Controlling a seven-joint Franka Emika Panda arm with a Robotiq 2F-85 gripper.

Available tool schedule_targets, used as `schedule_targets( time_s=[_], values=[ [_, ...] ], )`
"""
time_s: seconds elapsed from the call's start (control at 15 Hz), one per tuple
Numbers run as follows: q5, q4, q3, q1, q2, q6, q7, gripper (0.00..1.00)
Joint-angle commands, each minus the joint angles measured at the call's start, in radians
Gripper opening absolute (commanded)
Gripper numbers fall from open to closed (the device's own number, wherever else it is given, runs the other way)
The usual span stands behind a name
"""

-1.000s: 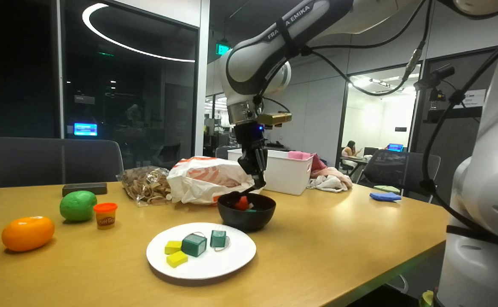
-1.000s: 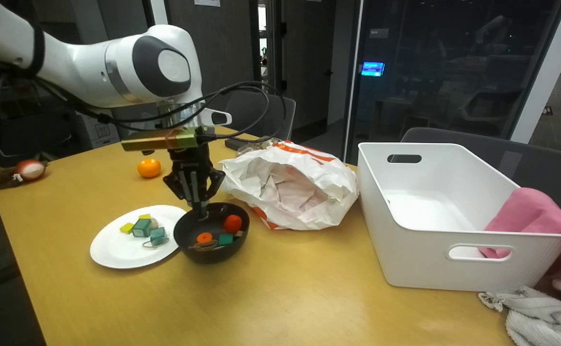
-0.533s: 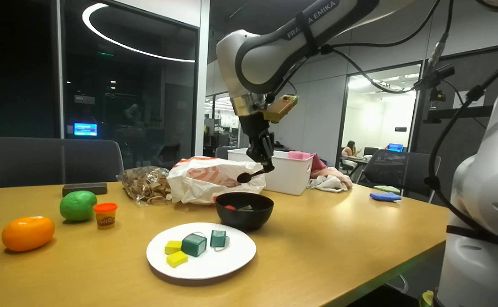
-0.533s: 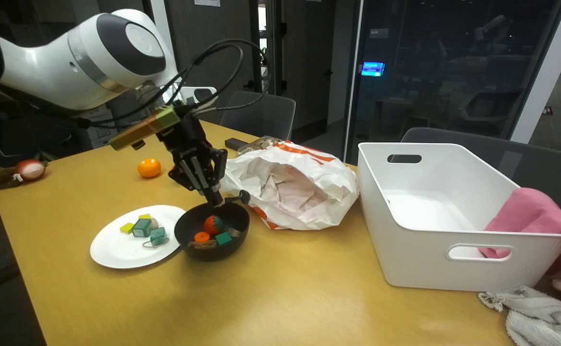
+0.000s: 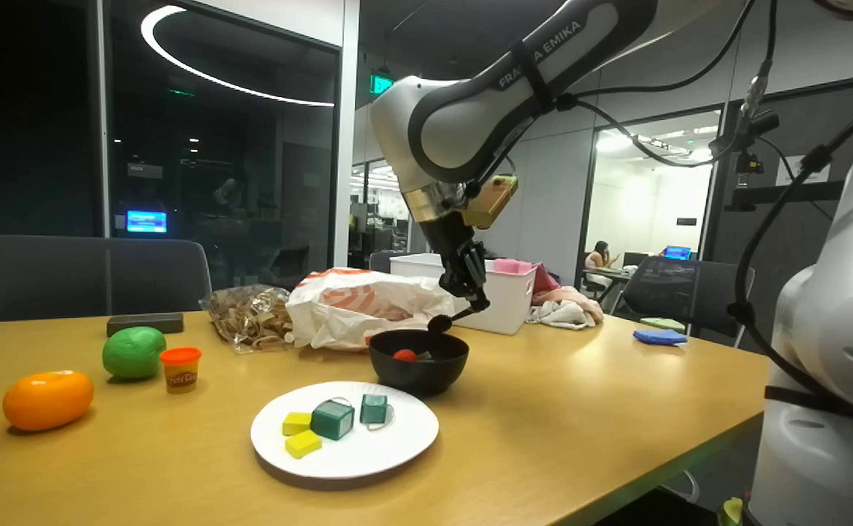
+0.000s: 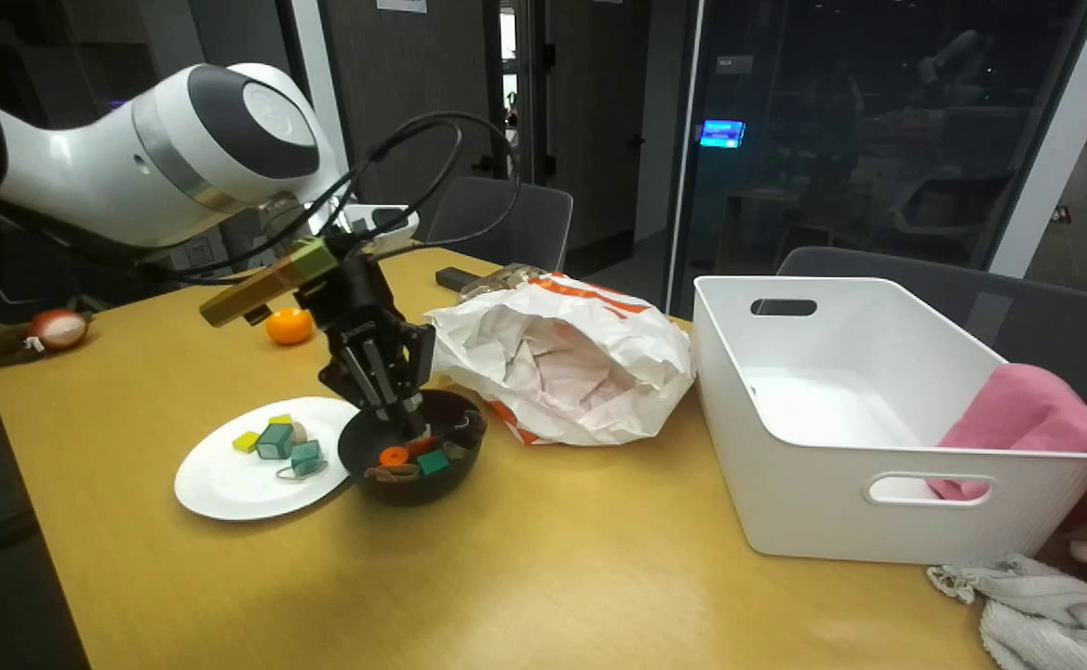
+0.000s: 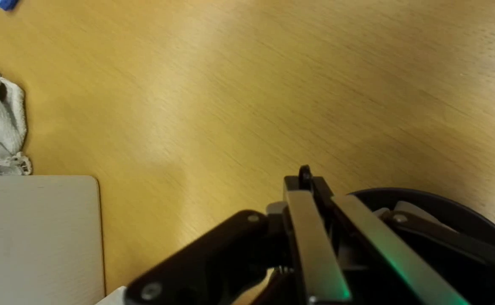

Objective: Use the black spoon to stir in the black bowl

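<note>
In exterior view you're holding black spoon [image 5: 440,324] aslant: dark rounded head hanging low at left, thin handle slanting up rightward, head showing against far rim of black bowl [image 5: 426,380]; whether it's touching, unclear. Bowl sitting upright, partly filled.

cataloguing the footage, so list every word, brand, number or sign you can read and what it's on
"FRA … A EMIKA", on the robot arm, the middle hidden by a black strap.
"Play-Doh", somewhat blurred, on the orange tub.
Probably "EX", on the green lit sign; the rest is unclear.
Too small or blurred to read: the wall sign, blue screens, paper notice.
White bag: orange print, no readable letters.
</note>
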Motion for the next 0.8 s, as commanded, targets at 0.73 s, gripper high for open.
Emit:
schedule_targets(
  time_s=[0.73],
  values=[
    [0.036,0.005,-0.017,0.005,0.063,0.053,-0.018,0.09]
  ],
)
